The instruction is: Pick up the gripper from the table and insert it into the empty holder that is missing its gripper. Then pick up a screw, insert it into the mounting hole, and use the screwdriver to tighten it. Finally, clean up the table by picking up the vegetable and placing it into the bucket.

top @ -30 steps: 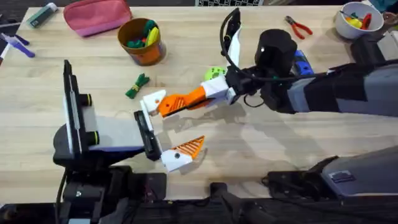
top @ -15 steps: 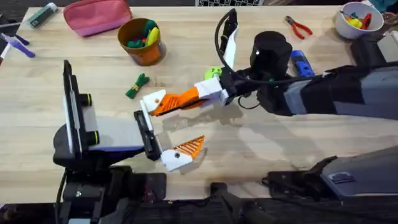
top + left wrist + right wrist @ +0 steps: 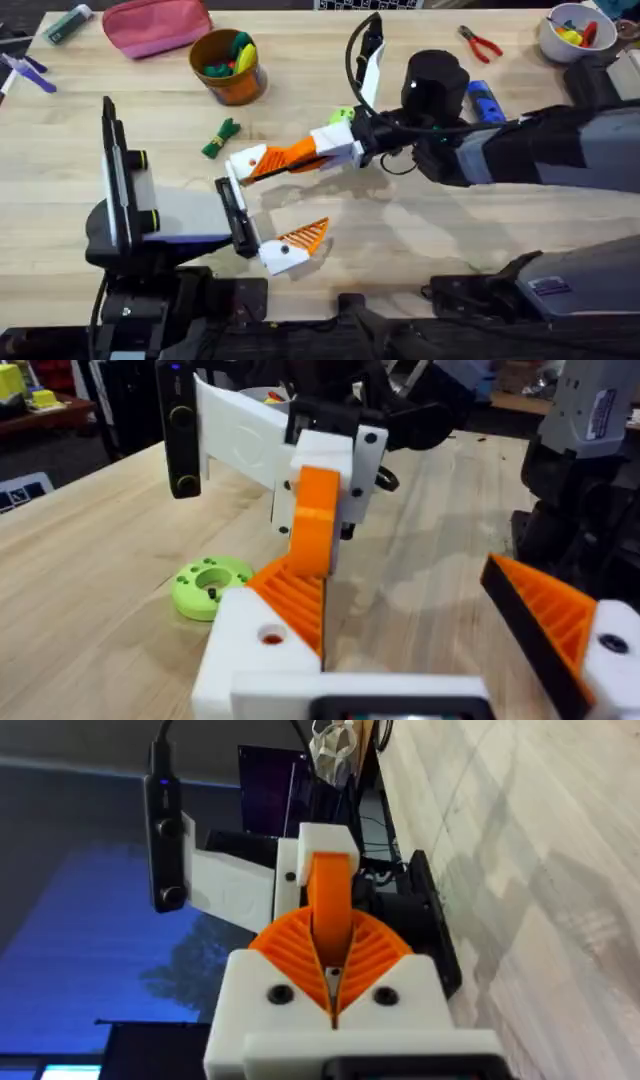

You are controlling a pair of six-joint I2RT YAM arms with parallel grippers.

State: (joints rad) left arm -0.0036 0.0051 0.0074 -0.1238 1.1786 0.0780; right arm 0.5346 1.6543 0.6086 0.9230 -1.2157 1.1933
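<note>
I count two end effectors over the pale wood-grain desk [image 3: 420,250]. My right end effector [image 3: 297,157], reaching in from the right of the overhead frame, has its ribbed orange pads pinched narrow around the gripper [image 3: 316,525], a ribbed orange wedge that sits in the holder [image 3: 243,160], the blocky white piece with a round screw hole on the left arm's upper finger at centre frame. My left end effector [image 3: 268,206] stands wide: its other finger carries one ribbed orange wedge [image 3: 305,237] lower down, well apart from the holder. One green round disc [image 3: 342,116] lies just behind the right wrist. One dark-green vegetable [image 3: 221,138], banded yellow-green, lies on the desk left of the holder. One round orange-brown bucket [image 3: 228,66] stands upper left with colourful toys inside. One blue screwdriver [image 3: 484,102] lies at upper right, partly hidden by the arm, near one pair of red-handled pliers [image 3: 480,43], one white bowl [image 3: 573,32] and, far left, one pink pouch [image 3: 156,24].
</note>
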